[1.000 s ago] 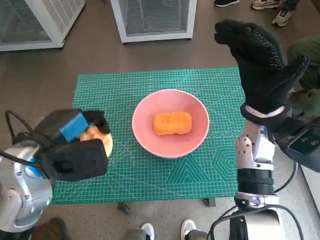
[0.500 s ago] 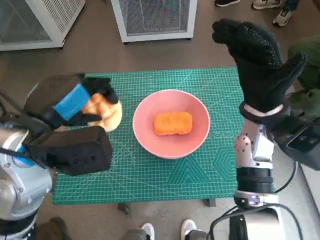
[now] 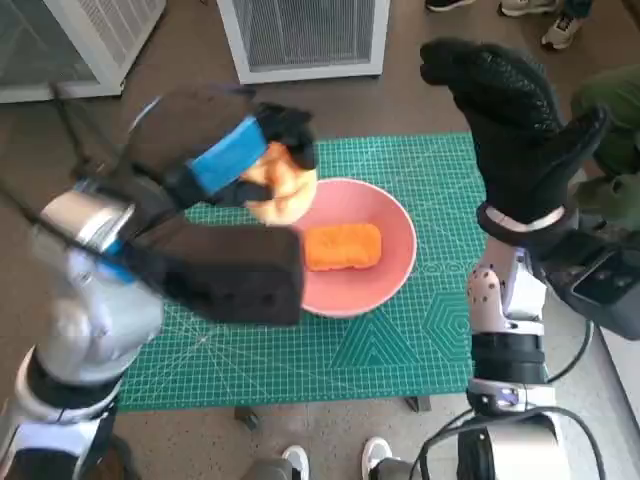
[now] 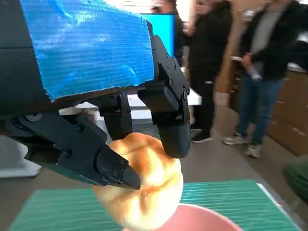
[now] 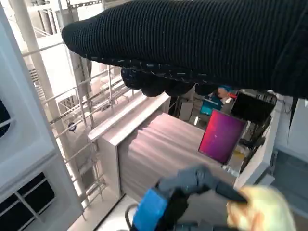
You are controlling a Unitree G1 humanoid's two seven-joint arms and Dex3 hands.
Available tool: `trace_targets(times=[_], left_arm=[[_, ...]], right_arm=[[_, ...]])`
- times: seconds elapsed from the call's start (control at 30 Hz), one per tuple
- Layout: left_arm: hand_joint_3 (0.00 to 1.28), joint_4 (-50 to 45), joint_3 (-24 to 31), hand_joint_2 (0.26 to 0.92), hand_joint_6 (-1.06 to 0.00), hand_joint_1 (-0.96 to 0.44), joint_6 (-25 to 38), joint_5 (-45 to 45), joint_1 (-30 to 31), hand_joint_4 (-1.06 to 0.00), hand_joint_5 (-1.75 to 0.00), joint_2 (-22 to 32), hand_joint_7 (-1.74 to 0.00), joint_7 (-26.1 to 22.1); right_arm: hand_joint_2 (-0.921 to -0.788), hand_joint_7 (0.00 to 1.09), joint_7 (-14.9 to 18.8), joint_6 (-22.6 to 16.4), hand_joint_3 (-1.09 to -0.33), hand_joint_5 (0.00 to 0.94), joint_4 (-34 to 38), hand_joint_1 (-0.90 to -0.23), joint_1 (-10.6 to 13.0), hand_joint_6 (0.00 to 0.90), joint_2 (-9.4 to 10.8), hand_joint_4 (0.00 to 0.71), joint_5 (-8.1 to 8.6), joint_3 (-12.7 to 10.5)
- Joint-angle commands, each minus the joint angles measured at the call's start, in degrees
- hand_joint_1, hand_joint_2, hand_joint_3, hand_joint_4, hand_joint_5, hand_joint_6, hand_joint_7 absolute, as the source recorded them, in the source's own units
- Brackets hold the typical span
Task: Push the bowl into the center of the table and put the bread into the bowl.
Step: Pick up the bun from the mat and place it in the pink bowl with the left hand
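left hand [image 3: 235, 160]: raised above the table, black fingers [image 4: 168, 115] pinched around a pale round bread roll [image 3: 282, 183]; blue tape across its back.
bread roll: held in the air over the far-left rim of the bowl, not touching it; the left wrist view shows it clamped between the fingers with the pink rim just under it.
bowl [image 3: 395, 270]: pink, sitting about mid-mat on the green cutting mat [image 3: 400, 345].
in bowl: an orange rectangular bread piece [image 3: 343, 247] lying flat on the bottom.
right hand [image 3: 520, 125]: black knitted glove, lifted high at the right edge of the mat, fingers spread, nothing in it.
background: white grilled cabinet [image 3: 300, 35] beyond the table; people standing [image 4: 269, 72] in the left wrist view.
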Motion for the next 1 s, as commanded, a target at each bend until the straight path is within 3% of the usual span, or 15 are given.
trace_targets(times=[0.03, 0.3, 0.63, 0.97, 1.0], left_arm=[[0.04, 5.5, -2.1, 0.905, -0.74, 0.00, -3.0, -0.4, -2.3, -0.73, -1.26, -3.0, -0.91, 2.8], [0.04, 14.5, -4.4, 0.904, -0.73, 0.00, -7.4, -0.2, -3.9, -0.73, -1.23, -7.6, -0.96, 7.2], [0.05, 23.8, -6.2, 0.903, -0.75, 0.00, -12.7, -0.3, -4.0, -0.71, -1.30, -10.3, -0.89, 11.5], [0.08, 29.1, -6.8, 0.906, -0.68, 0.00, -12.2, -0.8, -3.6, -0.70, -1.31, -11.4, -0.96, 10.4], [0.10, 29.0, -6.6, 0.911, -0.64, 0.00, -11.6, -0.9, -3.6, -0.66, -1.29, -11.5, -1.07, 9.8]], right_arm=[[-0.921, 0.37, 0.0, 0.1, -0.692, 0.001, 0.2, -0.658, 0.8, 0.229, -0.5, 0.279, -0.61, 0.0], [-0.921, 0.37, -0.8, 0.2, -0.692, 0.001, -0.6, -0.661, 1.5, 0.229, -0.9, 0.278, -1.26, 0.0], [-0.921, 0.37, -1.9, 0.3, -0.692, 0.000, -1.8, -0.663, 2.4, 0.228, -0.9, 0.275, -2.04, 0.3], [-0.921, 0.37, -2.6, 0.9, -0.692, 0.000, -2.6, -0.662, 2.9, 0.229, -0.8, 0.275, -2.25, 0.5], [-0.921, 0.38, -2.6, 1.0, -0.692, 0.000, -2.7, -0.662, 2.9, 0.231, -0.7, 0.275, -2.24, 0.5]])
